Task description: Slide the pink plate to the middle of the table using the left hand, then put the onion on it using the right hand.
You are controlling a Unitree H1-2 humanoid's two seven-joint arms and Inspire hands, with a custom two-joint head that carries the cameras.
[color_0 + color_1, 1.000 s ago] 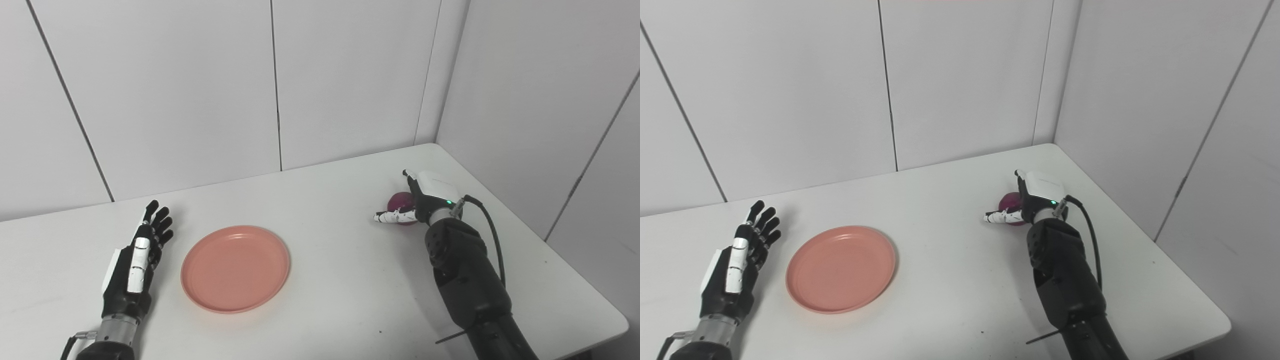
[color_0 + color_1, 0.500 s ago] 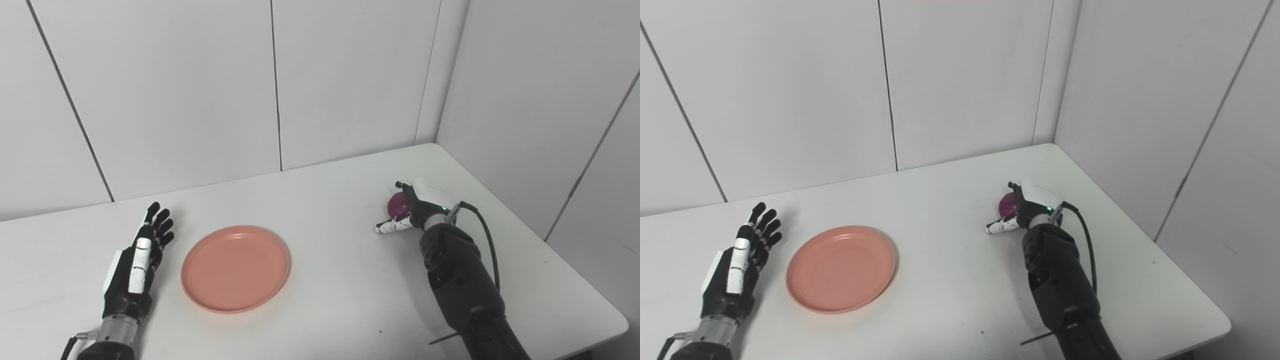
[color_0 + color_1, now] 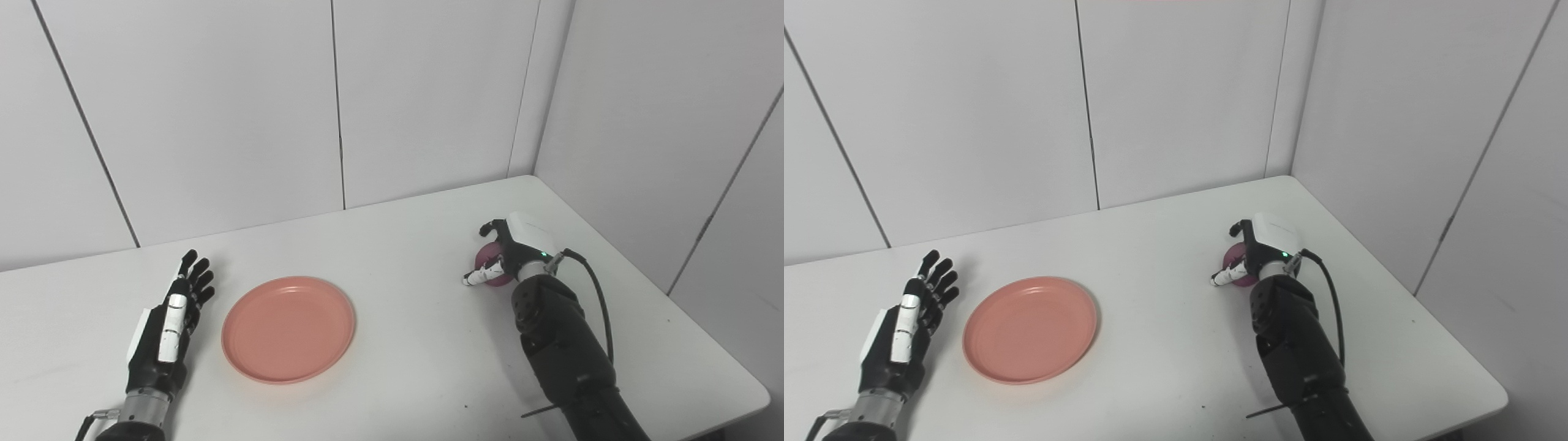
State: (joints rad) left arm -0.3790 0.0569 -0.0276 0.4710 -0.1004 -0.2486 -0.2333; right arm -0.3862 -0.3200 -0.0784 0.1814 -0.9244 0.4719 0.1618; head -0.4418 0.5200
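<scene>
Nearest the camera, the two forearms came up from the bottom edge onto the white counter (image 3: pixel 404 367). The left hand (image 3: pixel 165 331) was held on edge at the left, thumb up and palm facing right, its fingers (image 3: pixel 195 278) stretched out straight and slightly spread, holding nothing. Just to its right, close to the hand but not touching it, sat the pink plate (image 3: pixel 288 329), round and shallow, resting flat with nothing on it, left of the counter's middle.

Farther back and well apart to the right, the right hand (image 3: pixel 511 248) was at the onion (image 3: pixel 493 274), a small dark-purple ball sitting toward the counter's right side, near the far corner. The hand was at the onion's right side, its white back turned away from it; the thumb reached out on the near left side against the onion, while the dark fingers (image 3: pixel 490 228) curled over its far top. Whether the hold was fully tight could not be told, nor whether the onion was off the counter.

Behind everything stood plain white wall panels (image 3: pixel 245 110).
</scene>
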